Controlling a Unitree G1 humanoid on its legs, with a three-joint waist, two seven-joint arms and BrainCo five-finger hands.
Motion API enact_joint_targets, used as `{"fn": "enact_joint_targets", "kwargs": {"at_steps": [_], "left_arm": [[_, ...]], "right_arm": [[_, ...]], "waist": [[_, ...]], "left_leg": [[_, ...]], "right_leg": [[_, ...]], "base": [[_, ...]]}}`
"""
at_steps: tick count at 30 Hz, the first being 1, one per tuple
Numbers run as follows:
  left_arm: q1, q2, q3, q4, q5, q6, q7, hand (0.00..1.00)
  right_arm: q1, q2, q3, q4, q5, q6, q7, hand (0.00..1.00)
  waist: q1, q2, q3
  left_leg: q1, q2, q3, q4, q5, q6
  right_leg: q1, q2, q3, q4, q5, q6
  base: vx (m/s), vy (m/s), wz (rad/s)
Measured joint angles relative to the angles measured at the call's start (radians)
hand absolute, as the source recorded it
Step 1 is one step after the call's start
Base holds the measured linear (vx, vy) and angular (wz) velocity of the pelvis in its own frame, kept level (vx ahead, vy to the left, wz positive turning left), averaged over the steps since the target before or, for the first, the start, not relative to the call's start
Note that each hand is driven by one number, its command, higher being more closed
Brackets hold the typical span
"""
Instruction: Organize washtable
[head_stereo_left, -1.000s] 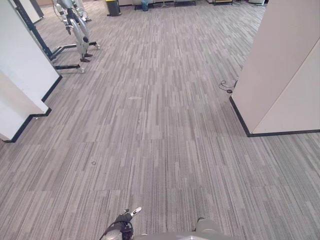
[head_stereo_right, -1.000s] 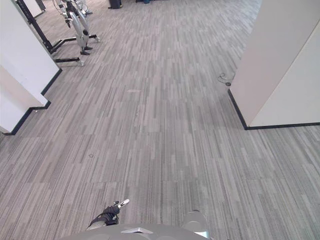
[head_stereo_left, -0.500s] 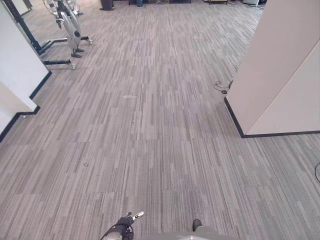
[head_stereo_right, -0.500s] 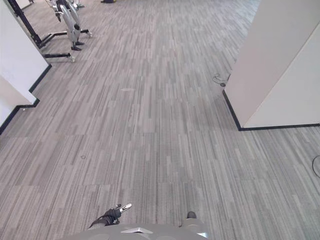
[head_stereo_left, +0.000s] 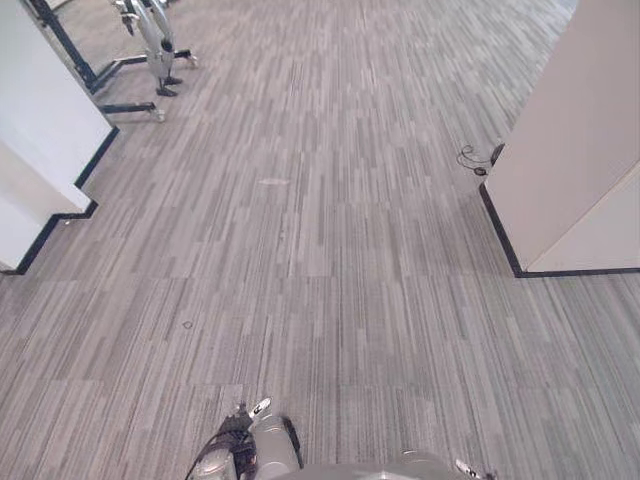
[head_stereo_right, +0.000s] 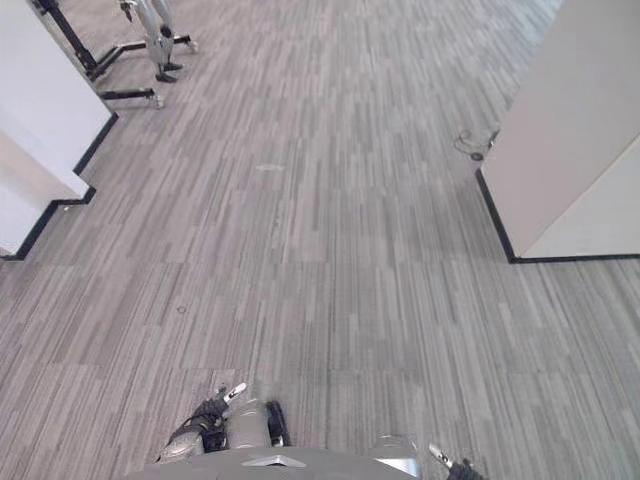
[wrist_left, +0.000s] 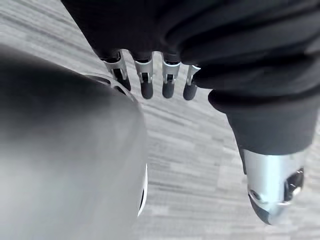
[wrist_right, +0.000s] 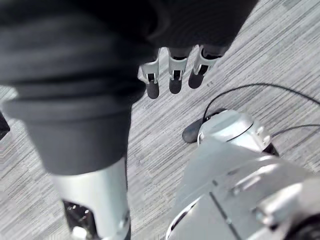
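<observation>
My left hand (head_stereo_left: 238, 432) hangs low beside my body at the near edge of the left eye view. In the left wrist view its fingers (wrist_left: 155, 82) are relaxed and nearly straight, the thumb (wrist_left: 272, 192) stands apart, and it holds nothing. My right hand (head_stereo_right: 445, 460) peeks in at the near right edge. Its fingers (wrist_right: 172, 77) also hang loose over the carpet with nothing in them. Ahead lies striped grey carpet (head_stereo_left: 320, 250).
A white wall with a black skirting (head_stereo_left: 45, 160) juts in on the left, and a pale wall block (head_stereo_left: 575, 150) on the right. A grey humanoid robot on a wheeled stand is far left. A thin cable (head_stereo_left: 472, 158) lies by the right wall's corner.
The whole picture has shifted, so the camera has moved over the carpet. The tip of my right hand has come into view at the bottom right. My left hand stays low.
</observation>
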Motion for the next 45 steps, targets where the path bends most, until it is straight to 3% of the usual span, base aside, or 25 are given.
{"fn": "enact_joint_targets", "kwargs": {"at_steps": [2, 3, 5, 6, 7, 8, 9, 11, 14, 16, 17, 18, 19, 21, 23, 24, 28, 30, 33, 35, 36, 37, 39, 41, 45], "left_arm": [[-0.002, 0.009, 0.013, -0.008, 0.0, -0.005, 0.002, 0.0], [-0.002, 0.012, 0.022, -0.009, 0.0, -0.008, 0.004, 0.0], [-0.005, 0.035, 0.017, 0.002, 0.001, -0.001, 0.008, 0.0], [-0.002, 0.039, 0.01, 0.003, 0.0, 0.003, 0.011, 0.0], [-0.002, 0.038, -0.006, 0.004, 0.001, 0.006, 0.013, 0.0], [-0.006, 0.049, -0.038, 0.004, 0.002, 0.011, 0.014, 0.0], [-0.003, 0.058, -0.089, 0.007, 0.003, 0.014, 0.018, 0.0], [-0.011, 0.058, -0.125, 0.007, 0.007, 0.014, 0.021, 0.0], [-0.076, 0.038, -0.141, 0.042, 0.008, 0.014, 0.022, 0.0], [-0.109, 0.032, -0.142, 0.04, 0.018, 0.012, 0.02, 0.0], [-0.114, 0.032, -0.141, 0.038, 0.02, 0.011, 0.019, 0.0], [-0.112, 0.022, -0.138, 0.039, 0.028, 0.011, 0.017, 0.0], [-0.112, 0.012, -0.135, 0.039, 0.036, 0.012, 0.015, 0.0], [-0.086, -0.009, -0.101, 0.042, 0.049, 0.013, 0.003, 0.0], [-0.041, -0.034, -0.003, 0.034, 0.044, 0.011, -0.002, 0.0], [-0.031, -0.035, 0.012, 0.033, 0.037, 0.011, -0.004, 0.0], [-0.011, 0.0, 0.07, -0.013, 0.036, -0.005, -0.009, 0.0], [0.012, -0.001, 0.123, -0.008, 0.037, -0.006, -0.003, 0.0], [0.064, -0.014, 0.127, 0.056, 0.037, 0.011, 0.003, 0.0], [0.107, -0.002, 0.116, 0.091, 0.039, 0.015, 0.008, 0.0], [0.122, 0.004, 0.098, 0.099, 0.041, 0.018, 0.017, 0.0], [0.107, 0.034, 0.077, 0.113, 0.05, 0.028, 0.018, 0.0], [0.076, 0.074, -0.006, 0.107, 0.059, 0.034, 0.019, 0.0], [0.056, 0.083, -0.061, 0.068, 0.059, 0.035, 0.022, 0.0], [-0.066, 0.06, -0.162, 0.031, 0.057, 0.016, 0.025, 0.0]], "right_arm": [[0.0, 0.002, 0.012, 0.0, -0.001, -0.001, 0.008, 0.0], [0.003, 0.012, 0.009, 0.01, -0.001, -0.002, 0.013, 0.0], [0.004, 0.032, 0.01, 0.016, 0.0, 0.0, 0.023, 0.0], [0.003, 0.049, 0.011, 0.01, 0.001, 0.0, 0.02, 0.0], [0.003, 0.052, 0.015, 0.005, 0.001, 0.0, 0.021, 0.0], [-0.003, 0.056, 0.026, 0.001, 0.002, -0.001, 0.023, 0.0], [-0.006, 0.054, 0.064, -0.009, 0.003, -0.006, 0.021, 0.0], [-0.006, 0.056, 0.088, -0.04, 0.006, -0.018, 0.022, 0.0], [-0.005, 0.043, 0.12, -0.072, 0.04, -0.023, 0.022, 0.0], [0.0, 0.05, 0.12, -0.07, 0.041, -0.021, 0.021, 0.0], [0.011, 0.053, 0.12, -0.068, 0.041, -0.019, 0.02, 0.0], [0.03, 0.053, 0.111, -0.062, 0.041, -0.015, 0.019, 0.0], [0.034, 0.052, 0.101, -0.062, 0.041, -0.013, 0.019, 0.0], [0.029, 0.051, 0.069, -0.068, 0.041, -0.013, 0.023, 0.0], [0.014, 0.043, 0.068, -0.074, 0.042, -0.015, 0.021, 0.0], [0.004, 0.043, 0.07, -0.076, 0.042, -0.016, 0.02, 0.0], [-0.045, 0.037, 0.111, -0.099, 0.041, -0.023, 0.02, 0.0], [-0.098, 0.03, 0.108, -0.116, 0.041, -0.027, 0.018, 0.0], [-0.103, 0.009, 0.143, -0.137, 0.041, -0.041, 0.018, 0.0], [-0.053, 0.01, 0.172, -0.141, 0.04, -0.04, 0.019, 0.0], [-0.012, 0.009, 0.178, -0.137, 0.04, -0.04, 0.02, 0.0], [0.003, 0.027, 0.18, -0.119, 0.04, -0.036, 0.02, 0.0], [0.036, 0.056, 0.183, -0.099, 0.04, -0.032, 0.022, 0.0], [0.044, 0.06, 0.18, -0.088, 0.039, -0.036, 0.03, 0.0], [0.051, 0.02, 0.184, -0.083, 0.039, -0.042, 0.039, 0.0]], "waist": [[0.008, -0.013, -0.006], [0.009, -0.033, -0.031], [-0.002, -0.064, -0.048], [0.001, -0.084, -0.035], [-0.001, -0.083, -0.026], [-0.004, -0.093, -0.01], [-0.008, -0.085, 0.007], [-0.009, -0.068, 0.018], [-0.024, -0.023, 0.058], [-0.051, -0.018, 0.065], [-0.054, -0.027, 0.067], [-0.065, -0.028, 0.06], [-0.065, -0.015, 0.063], [-0.061, 0.027, 0.074], [-0.038, 0.04, 0.083], [-0.032, 0.031, 0.089], [0.014, -0.023, 0.1], [0.029, -0.015, 0.105], [0.037, 0.012, 0.076], [0.042, -0.026, 0.037], [0.043, -0.031, 0.009], [0.029, -0.076, 0.011], [0.008, -0.099, 0.021], [0.007, -0.098, 0.026], [-0.02, -0.027, 0.051]], "left_leg": [[-0.055, -0.014, 0.022, 0.193, -0.022, 0.026], [-0.069, -0.051, 0.048, 0.282, -0.125, 0.045], [-0.041, -0.113, 0.073, 0.292, -0.18, 0.074], [0.05, -0.168, 0.1, 0.236, -0.194, 0.102], [0.095, -0.187, 0.112, 0.205, -0.198, 0.113], [0.173, -0.213, 0.117, 0.153, -0.203, 0.126], [0.301, -0.23, 0.116, 0.058, -0.207, 0.134], [0.412, -0.239, 0.118, -0.05, -0.203, 0.134], [0.598, -0.247, 0.122, -0.214, -0.199, 0.138], [0.672, -0.265, 0.105, -0.298, -0.199, 0.137], [0.694, -0.276, 0.098, -0.308, -0.198, 0.133], [0.719, -0.268, 0.073, -0.274, -0.202, 0.125], [0.712, -0.251, 0.068, -0.217, -0.201, 0.123], [0.58, -0.144, 0.063, 0.23, -0.087, 0.015], [0.424, -0.058, 0.036, 0.7, 0.034, -0.027], [0.391, -0.057, 0.028, 0.768, 0.029, -0.017], [0.167, -0.051, 0.078, 0.735, -0.038, 0.058], [0.109, -0.058, 0.072, 0.404, -0.06, 0.054], [0.095, -0.084, -0.068, -0.102, -0.021, 0.014], [0.05, -0.103, -0.012, 0.042, 0.025, 0.024], [0.04, -0.132, -0.003, 0.118, 0.04, 0.02], [0.078, -0.188, 0.001, 0.127, -0.003, 0.054], [0.175, -0.243, -0.015, 0.069, -0.015, 0.085], [0.288, -0.256, -0.023, -0.021, -0.022, 0.098], [0.496, -0.24, -0.035, -0.215, -0.025, 0.103]], "right_leg": [[0.031, -0.054, 0.002, 0.015, -0.056, 0.003], [0.038, -0.109, 0.005, 0.068, -0.062, 0.003], [-0.037, -0.182, 0.019, 0.255, -0.012, -0.021], [-0.146, -0.233, 0.073, 0.509, 0.124, -0.137], [-0.196, -0.243, 0.1, 0.622, 0.185, -0.165], [-0.257, -0.23, 0.131, 0.793, 0.185, -0.163], [-0.33, -0.131, 0.172, 0.976, 0.111, -0.116], [-0.411, -0.034, 0.135, 1.021, 0.032, -0.116], [-0.534, 0.065, -0.044, 0.767, -0.037, -0.157], [-0.596, 0.095, -0.141, 0.379, 0.073, -0.132], [-0.603, 0.098, -0.135, 0.324, 0.133, -0.155], [-0.604, 0.113, -0.083, 0.386, 0.221, -0.236], [-0.604, 0.116, -0.075, 0.431, 0.178, -0.246], [-0.505, 0.139, -0.101, 0.462, 0.064, -0.255], [-0.331, 0.202, -0.079, 0.405, 0.012, -0.275], [-0.281, 0.209, -0.068, 0.382, 0.009, -0.28], [-0.056, 0.185, 0.018, 0.212, -0.005, -0.259], [0.001, 0.153, 0.064, 0.181, -0.026, -0.217], [0.047, 0.094, 0.115, 0.191, -0.156, -0.131], [0.078, 0.014, 0.134, 0.237, -0.246, -0.122], [0.032, -0.02, 0.145, 0.412, -0.227, -0.082], [-0.05, -0.074, 0.155, 0.651, -0.118, -0.082], [-0.148, -0.104, 0.169, 0.898, 0.134, -0.066], [-0.254, -0.078, 0.161, 1.032, 0.03, -0.088], [-0.405, 0.048, 0.084, 0.656, -0.069, -0.1]], "base": [[0.53, 0.281, -0.02], [0.73, 0.302, 0.05], [0.7, 0.25, 0.16], [0.69, 0.212, 0.09], [0.72, 0.19, 0.05], [0.65, 0.086, 0.05], [0.59, 0.033, 0.04], [0.21, -0.065, -0.02], [-0.15, -0.06, 0.13], [-0.2, 0.026, 0.56], [0.15, -0.141, 0.75], [0.38, -0.24, 0.46], [0.64, -0.384, 0.29], [0.49, -0.334, 0.0], [0.35, -0.241, -0.42], [0.25, -0.161, -0.55], [-0.1, 0.002, -0.44], [-0.3, 0.018, -0.94], [-0.02, 0.099, -0.65], [0.71, 0.166, -0.31], [0.81, 0.045, 0.16], [0.8, 0.032, 0.44], [0.65, 0.042, 0.69], [0.41, -0.021, 0.12], [-0.08, 0.017, 0.15]]}}
